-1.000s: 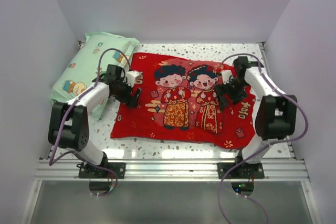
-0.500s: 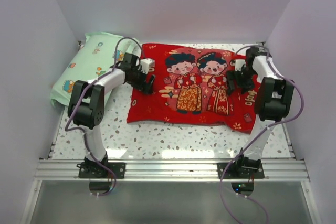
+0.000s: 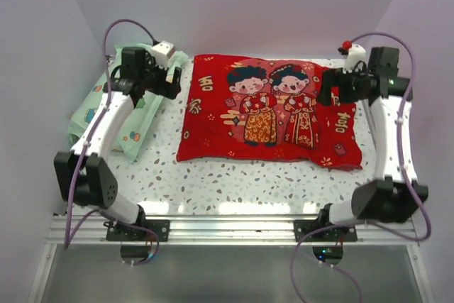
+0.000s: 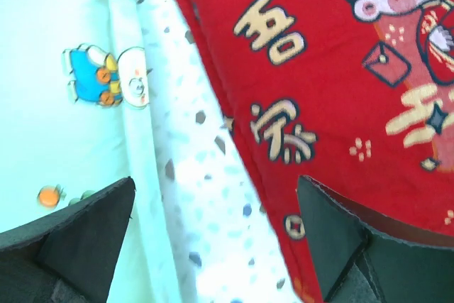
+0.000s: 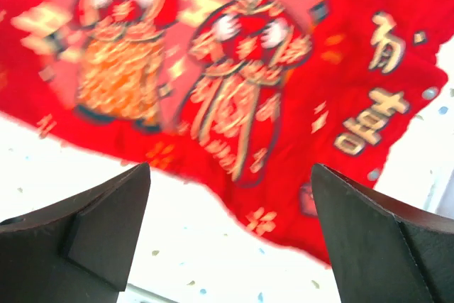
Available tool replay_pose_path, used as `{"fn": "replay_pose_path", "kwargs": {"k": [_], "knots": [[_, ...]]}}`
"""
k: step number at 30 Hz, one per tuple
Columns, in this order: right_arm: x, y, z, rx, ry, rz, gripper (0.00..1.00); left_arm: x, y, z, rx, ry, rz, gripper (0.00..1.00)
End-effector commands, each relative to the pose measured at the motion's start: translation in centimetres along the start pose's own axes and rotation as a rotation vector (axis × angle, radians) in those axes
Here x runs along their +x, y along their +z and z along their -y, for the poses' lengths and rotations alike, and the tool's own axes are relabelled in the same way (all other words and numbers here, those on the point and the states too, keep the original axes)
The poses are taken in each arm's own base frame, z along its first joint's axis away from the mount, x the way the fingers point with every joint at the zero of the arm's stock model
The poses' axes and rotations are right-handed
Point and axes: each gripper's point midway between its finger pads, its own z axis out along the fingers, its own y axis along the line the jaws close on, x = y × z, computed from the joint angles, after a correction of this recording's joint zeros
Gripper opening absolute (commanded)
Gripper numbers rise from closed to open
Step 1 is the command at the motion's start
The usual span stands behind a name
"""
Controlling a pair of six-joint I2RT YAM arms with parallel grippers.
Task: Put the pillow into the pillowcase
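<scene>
The red pillowcase [image 3: 269, 115] lies flat-side up in the middle of the table, its two cartoon figures and gold characters facing up. It looks filled out. The cream-yellow pillow is out of sight. My left gripper [image 3: 172, 83] hangs open and empty above the gap between the case's left edge and the mint-green pillow. In the left wrist view the gripper [image 4: 216, 196] is over speckled table, with the case [image 4: 319, 69] to its right. My right gripper [image 3: 328, 95] is open and empty above the case's right part. In the right wrist view it [image 5: 230, 168] is above the case's [image 5: 234, 69] near edge.
A mint-green cartoon-print pillow [image 3: 106, 108] lies along the left wall, also in the left wrist view [image 4: 57, 104]. White walls close in the back and both sides. A metal rail [image 3: 227, 228] runs along the near edge. Speckled table [image 3: 234, 182] shows in front of the case.
Both grippers have left the case's side edges and risen outward and backward, now open. The case has slid toward the back wall and lies flatter and squarer.
</scene>
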Motion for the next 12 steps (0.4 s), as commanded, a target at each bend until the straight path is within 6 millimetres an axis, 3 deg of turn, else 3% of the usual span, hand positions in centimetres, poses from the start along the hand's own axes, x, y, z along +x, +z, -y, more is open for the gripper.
{"fn": "replay_pose_path", "kwargs": {"k": [1, 2, 5, 6, 8, 12], "knots": [[4.0, -1.8, -3.8, -0.104, 0.032, 0.002, 0.99, 5.1, -2.1, 1.4, 0.002, 0.035, -0.081, 1.0], [6.8, -0.7, -4.1, -0.12, 0.047, -0.045, 0.99, 8.0, -2.0, 1.7, 0.004, 0.02, -0.132, 1.0], [11.1, -0.3, -4.7, -0.118, 0.042, -0.09, 0.99, 10.5, -3.0, 2.2, -0.008, 0.016, -0.141, 1.0], [11.9, -0.3, -4.6, -0.105, 0.033, -0.098, 0.99, 12.6, -3.0, 2.6, -0.002, 0.006, -0.176, 1.0], [13.4, -0.3, -4.8, -0.095, 0.03, -0.108, 0.99, 13.1, -3.7, 3.1, 0.001, 0.0, -0.157, 1.0], [13.8, -0.4, -5.1, -0.099, 0.028, -0.094, 0.99, 13.6, -4.7, 3.5, -0.003, 0.006, -0.125, 1.0]]}}
